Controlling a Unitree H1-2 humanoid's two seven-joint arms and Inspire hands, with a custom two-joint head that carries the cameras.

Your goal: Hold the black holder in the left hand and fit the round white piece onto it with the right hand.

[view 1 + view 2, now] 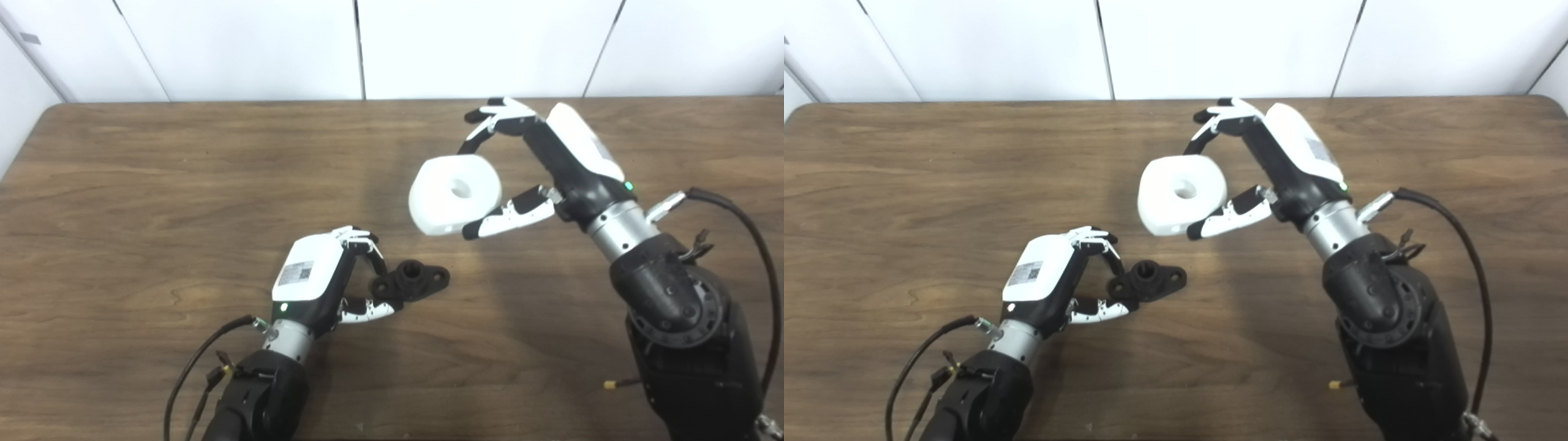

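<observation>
Left hand [334,275] pinching black holder [411,280]

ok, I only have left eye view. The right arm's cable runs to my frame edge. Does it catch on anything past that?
Observer: No. Right eye view shows the whole cable; it arcs free beside the arm, above the wood.
Operator: Can you see the table's far right corner?
Observer: Yes. The table ends in a rounded corner against the white wall, well right of the right hand.
</observation>
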